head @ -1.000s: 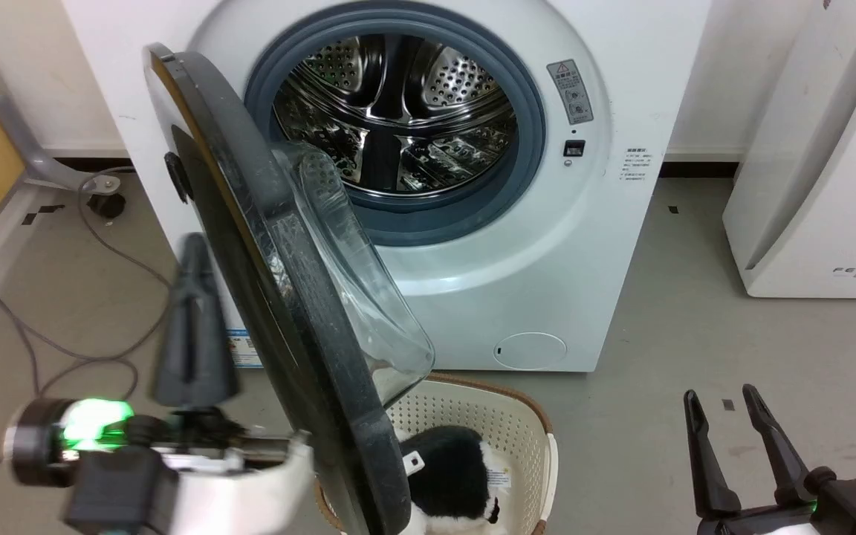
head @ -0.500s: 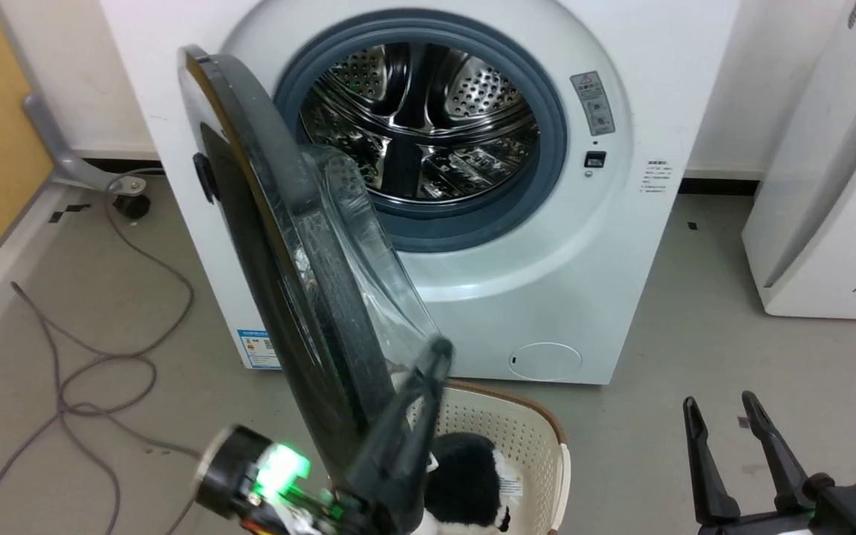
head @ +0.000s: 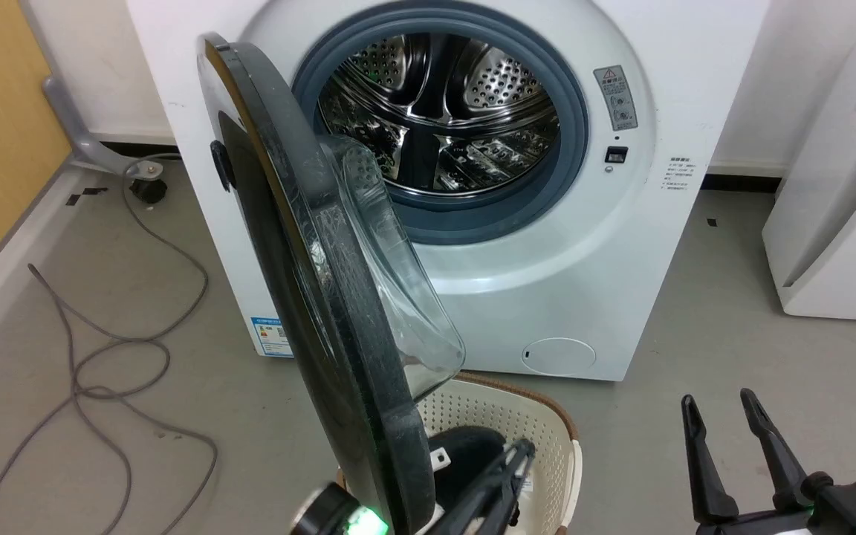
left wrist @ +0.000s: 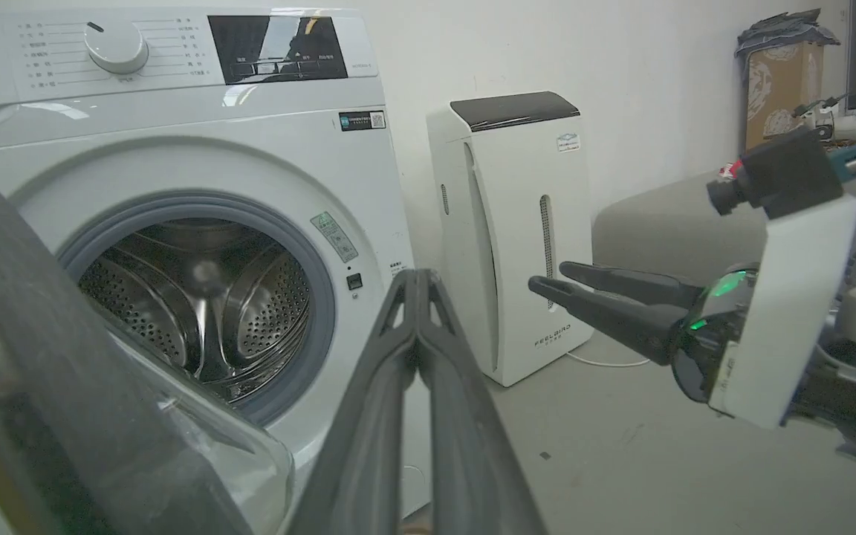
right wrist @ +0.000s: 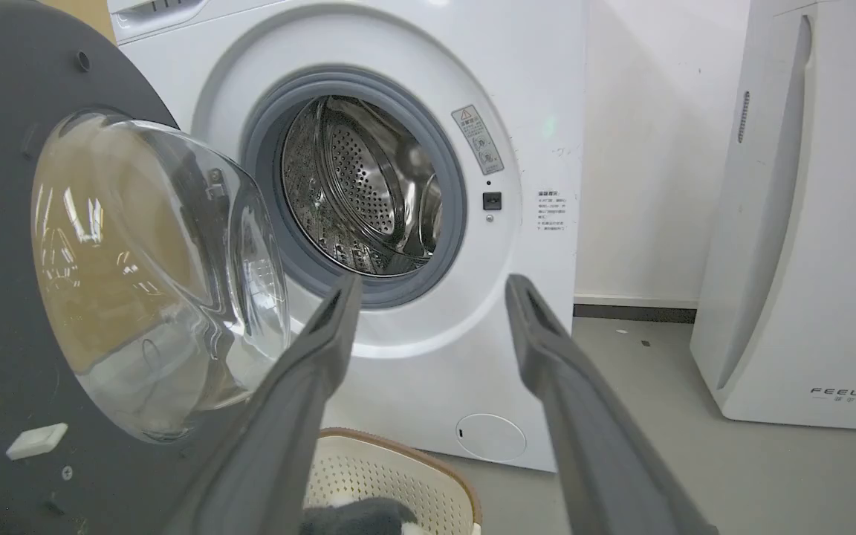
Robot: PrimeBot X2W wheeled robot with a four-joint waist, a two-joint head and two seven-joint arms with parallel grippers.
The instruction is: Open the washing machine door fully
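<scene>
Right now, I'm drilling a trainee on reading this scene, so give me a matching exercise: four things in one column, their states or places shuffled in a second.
Column one:
1. washing machine door
2. left gripper
3. right gripper
4. basket

Column two:
A. fingers spread apart, holding nothing
B. on the floor, below the door's lower edge
C. swung well out, not latched
D. fingers pressed together, holding nothing

Pairs: 1-C, 2-D, 3-A, 4-B

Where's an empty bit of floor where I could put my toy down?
The bare floor between the washer and the white appliance, ahead of the right gripper. Crowded: right in front of the washer, where the door hangs over the basket. Left of the door, a cable loops across.
</scene>
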